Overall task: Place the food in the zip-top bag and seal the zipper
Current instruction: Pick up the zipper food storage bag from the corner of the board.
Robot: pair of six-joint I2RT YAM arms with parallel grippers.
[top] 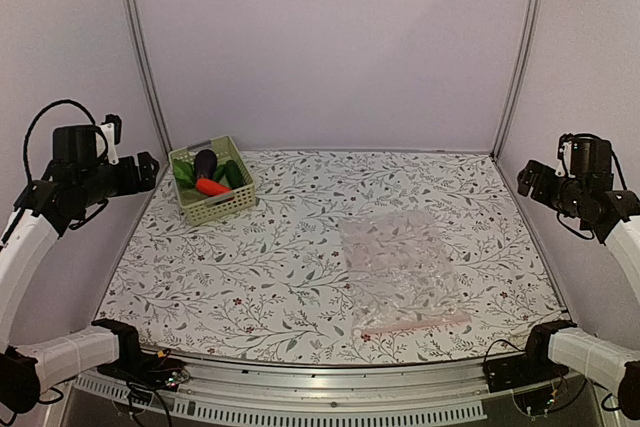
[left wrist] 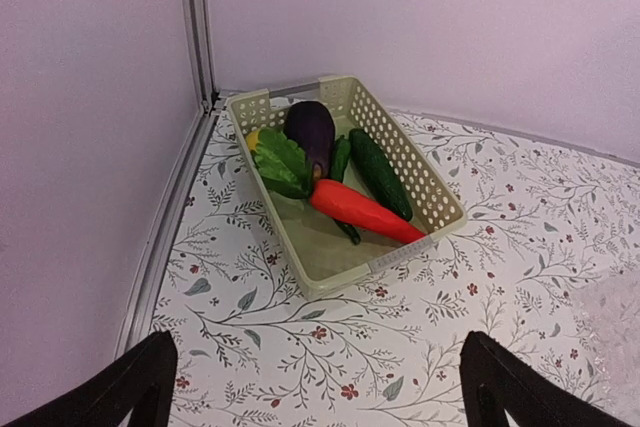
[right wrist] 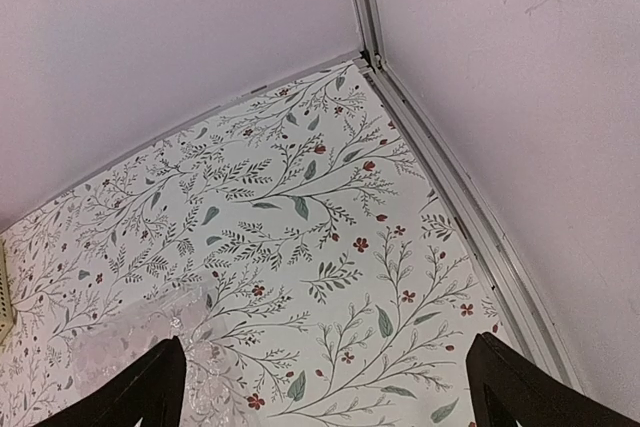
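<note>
Food [left wrist: 330, 172] lies piled in the basket [left wrist: 330, 269] at the upper left of the top view: eggplant [left wrist: 312, 127], leaves [left wrist: 282, 162], carrot [left wrist: 362, 211] and cucumber [left wrist: 380, 172]. A yellow piece [left wrist: 252, 139] is mostly hidden behind the leaves. Left gripper [left wrist: 320, 387] hangs at the left edge, apart from the basket, spread wide and empty; only its finger ends show in the bottom corners of its view. Right of centre the bag [top: 400, 262] lies flat on the table [top: 290, 247], its clear film hard to trace against the print, zipper [top: 415, 324] along its lower edge; whether that is closed I cannot tell. Right gripper [right wrist: 325, 387], far right, is also wide open and empty.
</note>
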